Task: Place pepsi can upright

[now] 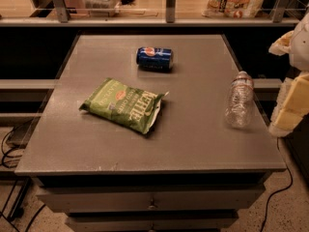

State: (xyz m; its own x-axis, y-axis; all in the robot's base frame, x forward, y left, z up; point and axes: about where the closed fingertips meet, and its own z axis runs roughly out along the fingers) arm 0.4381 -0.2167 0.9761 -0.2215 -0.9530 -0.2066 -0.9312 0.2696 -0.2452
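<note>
Surface: grey square tabletop over drawers, with a shelf rail behind it; its bare far part leaves flat room to stand a can.
Pepsi can: small dark blue metal pepsi can lies on its side near the far edge, logo facing up, not yet upright.
Crisp bag: green foil crisp bag lies flat left of centre, apart from the can, so likely no obstacle.
Bottle: clear plastic bottle lies on its side near the right edge.
Gripper: white and cream gripper sits at the right of the view, beside the table, well apart from the can; it is open.
</note>
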